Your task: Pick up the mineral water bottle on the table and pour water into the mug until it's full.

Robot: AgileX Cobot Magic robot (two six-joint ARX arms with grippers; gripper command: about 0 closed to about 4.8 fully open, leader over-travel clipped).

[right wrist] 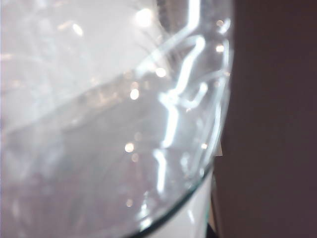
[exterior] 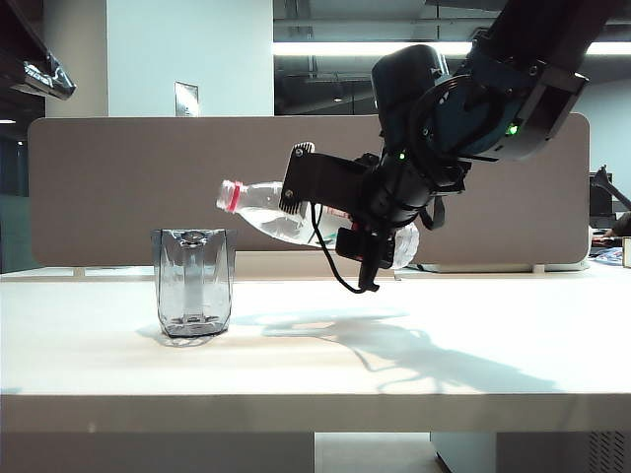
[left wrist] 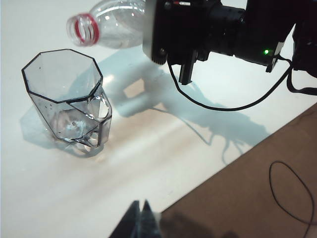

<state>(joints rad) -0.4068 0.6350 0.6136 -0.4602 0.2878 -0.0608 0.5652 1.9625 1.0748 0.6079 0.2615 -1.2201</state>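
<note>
My right gripper (exterior: 360, 222) hides the mineral water bottle (exterior: 261, 209) label and my fingertips. The bottle blurs my right wrist view. My left gripper (left wrist: 141, 218) is cropped.

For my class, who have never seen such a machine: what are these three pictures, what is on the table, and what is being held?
It is a robot with two arms, each ending in a two-finger gripper. One picture looks across the table from the side. There the right gripper holds a bottle, tipped with its open mouth towards the mug, which stands on the table. Another comes from the left arm's wrist, looking down on the mug; the left gripper shows only its tips, shut. The third, from the right wrist, is filled by the bottle's blurred body.
</note>
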